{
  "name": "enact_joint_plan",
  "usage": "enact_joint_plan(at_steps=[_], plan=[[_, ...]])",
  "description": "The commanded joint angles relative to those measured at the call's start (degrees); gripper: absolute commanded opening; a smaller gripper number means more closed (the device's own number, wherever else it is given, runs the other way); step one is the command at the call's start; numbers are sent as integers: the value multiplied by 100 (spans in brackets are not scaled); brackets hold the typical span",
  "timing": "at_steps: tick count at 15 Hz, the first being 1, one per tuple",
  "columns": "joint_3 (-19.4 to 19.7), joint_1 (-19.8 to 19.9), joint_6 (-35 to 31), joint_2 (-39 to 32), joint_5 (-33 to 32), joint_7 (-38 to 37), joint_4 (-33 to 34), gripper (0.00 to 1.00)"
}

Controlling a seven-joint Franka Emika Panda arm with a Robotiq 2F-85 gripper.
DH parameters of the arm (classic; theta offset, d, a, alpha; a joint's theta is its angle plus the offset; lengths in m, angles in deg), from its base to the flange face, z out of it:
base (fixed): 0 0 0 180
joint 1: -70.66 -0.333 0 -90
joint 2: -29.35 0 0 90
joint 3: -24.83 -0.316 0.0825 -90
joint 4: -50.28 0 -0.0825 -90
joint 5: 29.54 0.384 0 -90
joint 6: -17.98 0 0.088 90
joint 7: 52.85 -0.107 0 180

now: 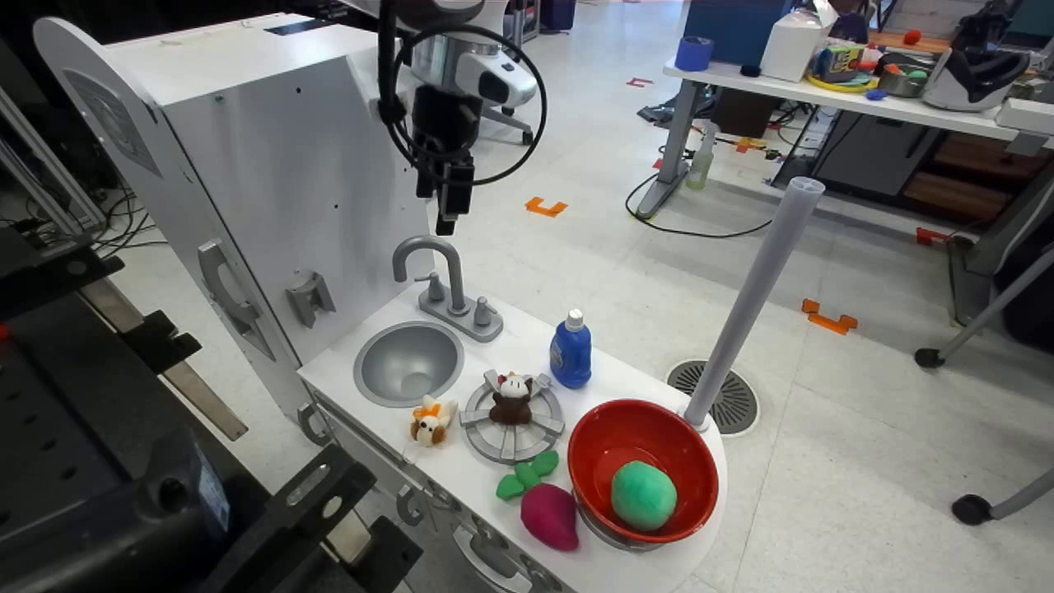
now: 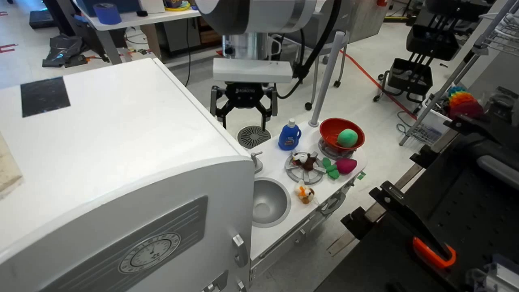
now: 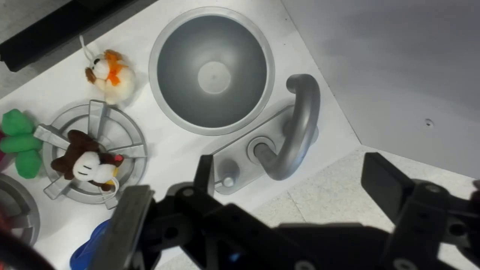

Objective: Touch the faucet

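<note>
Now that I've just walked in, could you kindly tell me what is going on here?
A robot arm is meant to touch the faucet, which stands on the counter beside the sink. Its end effector hangs open and holds nothing. It appears to be higher than the faucet, and no contact shows yet. The bottle and the bowl stand farther along the counter, with nothing handling them.

wht/grey arm [image 2: 267, 16], blk cable [image 2: 324, 35], blk jaws mkd robotiq
</note>
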Motion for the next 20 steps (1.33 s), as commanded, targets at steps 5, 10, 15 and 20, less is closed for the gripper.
enact_joint_plan(at_steps=[5,10,15,20], plan=[[267,-369,309,-902,-75,-359,1270,100],[299,-393,330,-1309,-95,-384,1525,100],[271,-354,469,-1650,-63,-417,1861,100],[271,-367,1091,-1464,-21,-924,1530,100]])
